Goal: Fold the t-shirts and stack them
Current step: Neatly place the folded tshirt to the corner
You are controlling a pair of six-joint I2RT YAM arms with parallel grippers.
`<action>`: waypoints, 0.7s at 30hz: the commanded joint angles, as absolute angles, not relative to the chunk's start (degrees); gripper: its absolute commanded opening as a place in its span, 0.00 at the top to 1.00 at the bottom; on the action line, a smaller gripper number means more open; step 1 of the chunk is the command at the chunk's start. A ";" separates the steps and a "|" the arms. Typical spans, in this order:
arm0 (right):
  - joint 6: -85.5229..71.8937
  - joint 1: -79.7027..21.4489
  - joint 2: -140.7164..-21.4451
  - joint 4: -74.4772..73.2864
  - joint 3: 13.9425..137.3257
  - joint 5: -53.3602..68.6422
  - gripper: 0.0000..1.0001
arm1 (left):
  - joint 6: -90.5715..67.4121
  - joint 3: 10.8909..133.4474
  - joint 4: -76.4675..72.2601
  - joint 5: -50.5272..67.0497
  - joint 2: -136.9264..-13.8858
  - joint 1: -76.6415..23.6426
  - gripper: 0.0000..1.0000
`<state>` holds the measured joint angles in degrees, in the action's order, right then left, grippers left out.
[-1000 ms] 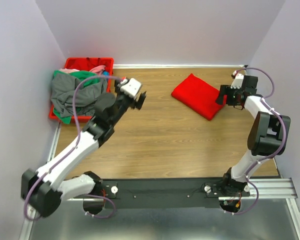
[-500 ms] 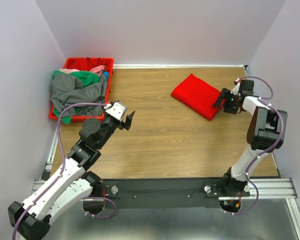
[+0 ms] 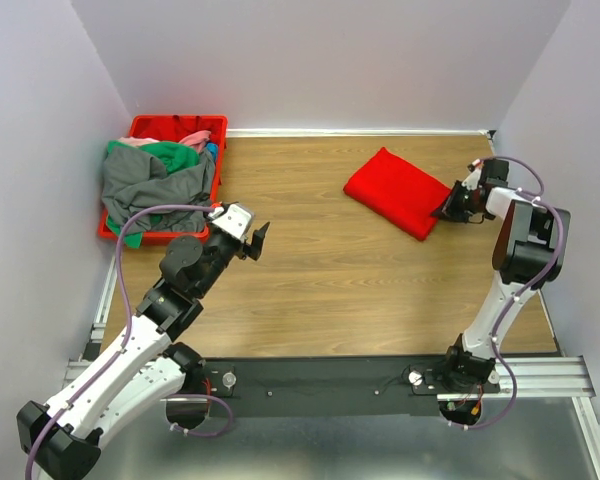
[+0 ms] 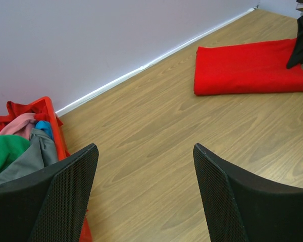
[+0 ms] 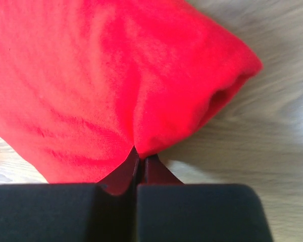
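Note:
A folded bright red t-shirt [image 3: 395, 190] [image 4: 247, 68] lies on the wooden table at the back right. My right gripper [image 3: 447, 210] [image 5: 140, 154] is at its right-hand edge, shut on a pinch of the red cloth [image 5: 116, 75]. More t-shirts, grey [image 3: 150, 185] [image 4: 35, 156], green [image 3: 165, 155] and pink [image 3: 192, 137], are heaped in and over the red crate [image 3: 145, 125] at the back left. My left gripper [image 3: 260, 240] [image 4: 145, 147] hangs open over bare table just right of the crate, holding nothing.
The crate's rim [image 4: 50, 108] sits close to my left finger [image 4: 65, 191]. Lilac walls close in the table at the back and on both sides. A black rail [image 3: 330, 385] with the arm bases runs along the near edge.
My right gripper has shut on the edge of the red t-shirt. The left arm drew back from beside the crate toward the near left and has since held still, open.

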<state>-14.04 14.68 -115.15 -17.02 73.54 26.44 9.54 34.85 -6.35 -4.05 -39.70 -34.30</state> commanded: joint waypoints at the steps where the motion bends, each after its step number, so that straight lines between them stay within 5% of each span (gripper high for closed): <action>1: -9.76 18.80 -120.49 -24.24 77.86 23.91 1.00 | 9.14 34.54 -7.21 -5.89 -39.29 -34.37 0.17; 15: 14.59 21.27 -138.77 -35.77 114.86 0.71 0.98 | 9.76 34.45 -7.82 -4.66 -40.78 -34.45 0.17; 17: 14.59 21.27 -140.09 -36.12 119.87 -2.09 0.86 | 9.76 34.54 -7.82 -4.31 -41.31 -34.45 0.17; 21: 14.94 21.27 -142.56 -36.04 126.37 -7.20 0.79 | 9.76 34.72 -7.73 -4.13 -41.57 -34.45 0.17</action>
<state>12.16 20.95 -140.03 -34.13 121.19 2.17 9.61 34.79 -6.55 -4.27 -41.47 -34.30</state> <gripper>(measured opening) 0.156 0.832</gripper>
